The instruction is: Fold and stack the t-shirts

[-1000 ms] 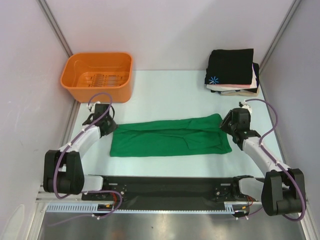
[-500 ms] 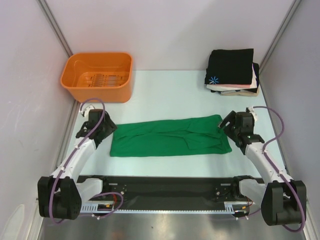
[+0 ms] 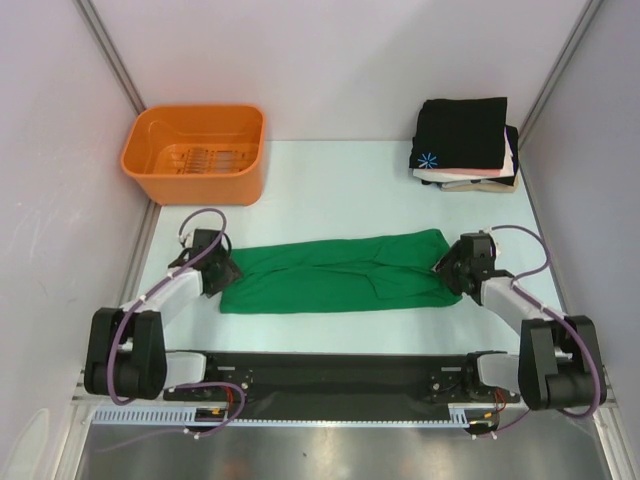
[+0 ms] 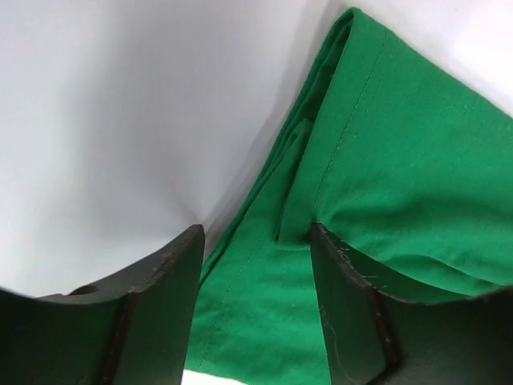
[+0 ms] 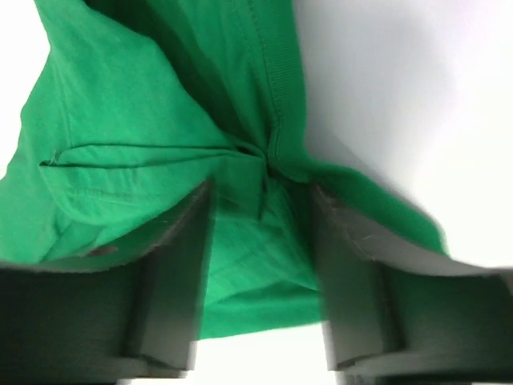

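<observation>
left end effector [image 4: 255,245] spread astride green t-shirt [image 3: 335,272] hem, right end effector [image 5: 260,200] seemingly likewise

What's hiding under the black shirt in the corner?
Under the black t-shirt are more folded shirts: only white, pink, beige and black edges peek out. The black one covers the rest, so their number can't be told.

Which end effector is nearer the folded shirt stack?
Right: right end effector at the green shirt end nearest the stack; left end effector at the far end.
</observation>
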`<state>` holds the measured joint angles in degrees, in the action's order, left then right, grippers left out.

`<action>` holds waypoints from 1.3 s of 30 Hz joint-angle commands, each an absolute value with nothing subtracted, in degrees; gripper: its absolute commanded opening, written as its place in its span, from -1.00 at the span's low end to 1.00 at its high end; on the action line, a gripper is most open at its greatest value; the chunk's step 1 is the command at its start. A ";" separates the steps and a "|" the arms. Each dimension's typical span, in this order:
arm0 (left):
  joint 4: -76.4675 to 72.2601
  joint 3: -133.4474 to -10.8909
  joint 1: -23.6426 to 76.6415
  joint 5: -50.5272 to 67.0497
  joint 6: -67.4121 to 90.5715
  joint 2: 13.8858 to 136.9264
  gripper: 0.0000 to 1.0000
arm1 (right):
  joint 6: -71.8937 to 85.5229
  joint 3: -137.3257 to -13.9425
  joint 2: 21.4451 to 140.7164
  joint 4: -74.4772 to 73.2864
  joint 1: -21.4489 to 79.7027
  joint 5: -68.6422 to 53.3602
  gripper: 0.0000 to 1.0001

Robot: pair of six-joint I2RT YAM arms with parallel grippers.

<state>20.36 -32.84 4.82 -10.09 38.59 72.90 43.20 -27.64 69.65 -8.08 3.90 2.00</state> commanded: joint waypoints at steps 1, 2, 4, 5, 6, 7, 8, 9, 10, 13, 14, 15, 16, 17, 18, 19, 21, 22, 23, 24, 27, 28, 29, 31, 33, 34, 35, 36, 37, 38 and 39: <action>15.74 -32.52 5.62 -8.53 37.44 74.70 0.18 | 42.63 -27.60 74.17 -2.73 5.09 -1.56 0.01; 14.95 -32.52 5.71 -8.18 37.01 75.14 0.13 | 42.54 -27.77 75.83 -1.77 5.18 -2.10 -0.11; 14.07 -32.61 5.80 -8.09 36.39 76.02 -0.16 | 42.10 -27.86 77.34 -0.62 5.89 -3.07 -0.55; 13.71 -32.52 5.89 -7.82 36.13 76.20 -0.33 | 41.84 -27.95 77.95 1.73 6.24 -3.42 -0.67; 13.45 -32.52 5.89 -7.74 35.95 76.38 -0.64 | 41.57 -28.12 79.00 2.98 6.50 -3.69 -0.78; 13.36 -32.52 5.89 -7.73 35.69 76.46 -0.77 | 41.22 -28.82 79.54 3.60 6.68 -3.87 -1.00; 13.36 -32.43 5.89 -7.73 35.68 76.55 -0.89 | 40.18 -29.52 80.32 4.21 6.77 -3.87 -1.00; 13.62 -32.61 5.89 -7.82 35.77 76.47 -0.99 | 39.64 -30.49 81.90 4.22 6.77 -3.69 -1.00; 14.75 -32.78 5.89 -8.00 36.12 76.38 -0.99 | 38.77 -33.72 83.22 4.13 6.85 -3.69 -1.00; 17.56 -32.87 5.89 -7.56 37.43 74.45 -0.99 | 35.60 -43.10 89.37 2.55 7.64 -3.60 -1.00; 18.19 -32.61 5.89 -7.12 37.96 72.62 -0.99 | 34.55 -46.55 91.21 1.07 8.08 -3.60 -1.00; 18.63 -31.82 5.89 -6.51 38.40 71.38 -0.99 | 32.80 -49.37 93.23 0.45 8.43 -3.52 -1.00; 19.42 -31.29 5.89 -4.76 39.28 70.24 -0.99 | 31.91 -52.18 96.82 0.18 9.13 -3.52 -1.00; 19.60 -30.77 5.89 -3.62 39.64 69.09 -0.99 | 31.12 -58.21 99.20 0.26 9.49 -3.69 -1.00; 20.12 -29.63 5.98 -2.73 39.99 66.56 -0.99 | 29.63 -61.14 101.23 -1.48 9.75 -4.21 -1.00; 21.08 -29.01 6.06 -1.07 40.86 65.49 -0.99 | 29.01 -64.65 105.95 -2.02 10.02 -4.48 -1.00; 21.97 -26.65 6.68 -0.44 41.66 61.72 -0.99 | 27.52 -74.32 110.46 -3.60 10.89 -6.58 -1.00; 23.02 -25.67 7.03 2.34 42.79 60.22 -0.99 | 26.38 -77.31 113.00 -4.30 11.25 -6.85 -1.00; 23.55 -24.71 7.47 3.16 43.32 58.81 -0.99 | 25.50 -80.30 117.29 -5.44 11.60 -7.38 -1.00; 24.16 -22.78 8.78 3.95 44.20 57.23 -0.99 | 24.53 -86.68 119.68 -5.88 12.38 -8.60 -1.00; 25.22 -18.92 14.99 6.23 50.08 50.12 -0.99 | 21.45 -100.04 128.36 -10.10 13.88 -8.96 -1.00; 24.62 -18.03 17.03 6.94 54.01 47.75 -1.00 | 20.31 -103.67 130.24 -11.06 14.41 -8.96 -1.00; 24.87 -17.06 21.23 6.94 56.23 46.42 -0.99 | 19.69 -106.84 134.26 -12.99 14.76 -8.79 -1.00; 26.53 -17.05 25.38 6.07 61.40 44.14 -0.99 | 18.12 -116.07 138.06 -14.84 15.90 -8.70 -1.00; 28.81 -17.66 30.57 3.96 65.71 42.37 -0.99 | 17.58 -121.96 143.50 -15.90 16.69 -8.53 -1.00; 29.26 -17.84 32.33 3.43 67.31 41.41 -0.99 | 17.67 -126.95 145.09 -16.17 16.79 -8.44 -1.00; 29.35 -18.10 36.00 2.30 68.89 39.83 -0.99 | 18.19 -129.61 146.59 -16.35 16.96 -8.00 -1.00; 29.09 -18.28 37.69 1.94 71.60 39.38 -0.99 | 18.54 -131.55 149.39 -15.91 17.14 -7.82 -1.00; 28.74 -18.46 39.36 1.59 72.85 39.20 -0.99 | 18.81 -134.53 150.37 -14.43 17.23 -7.82 -1.00; 28.48 -19.15 42.59 0.62 73.99 40.07 -0.99 | 19.50 -135.69 151.51 -13.46 17.23 -7.74 -1.00; 27.61 -19.60 44.11 0.35 75.83 40.86 -0.99 | 19.77 -136.49 152.31 -12.32 17.40 -7.56 -1.00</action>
<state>27.57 -17.39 39.27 2.31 67.07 40.07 19.84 -130.87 150.19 -15.07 17.50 -8.21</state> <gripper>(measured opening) 0.015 0.036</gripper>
